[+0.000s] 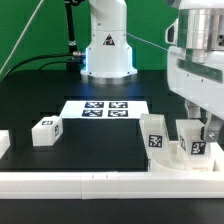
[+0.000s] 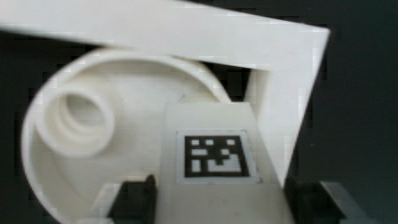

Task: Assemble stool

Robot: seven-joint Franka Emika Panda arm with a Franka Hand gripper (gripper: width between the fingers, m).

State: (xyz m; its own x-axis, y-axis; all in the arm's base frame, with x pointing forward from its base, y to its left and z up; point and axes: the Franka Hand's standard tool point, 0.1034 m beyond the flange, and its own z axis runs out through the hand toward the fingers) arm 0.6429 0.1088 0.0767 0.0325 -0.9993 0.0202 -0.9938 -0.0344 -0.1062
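My gripper [image 1: 205, 133] is at the exterior view's right, shut on a white stool leg [image 1: 194, 143] with a square tag. In the wrist view that leg [image 2: 221, 150] fills the gap between the two dark fingers [image 2: 130, 198], and my gripper [image 2: 222, 202] holds it over the round seat disc [image 2: 80, 115], next to a socket hole. A second leg [image 1: 155, 136] stands upright on the seat disc [image 1: 172, 154], which is mostly hidden low in the corner. A third leg [image 1: 47, 130] lies loose on the black table at the left.
The long white rail [image 1: 90, 182] runs along the table's front and its corner [image 2: 267, 45] wraps round the seat. The marker board [image 1: 104, 108] lies mid-table before the robot base [image 1: 107, 50]. Another white part [image 1: 3, 144] shows at the left edge.
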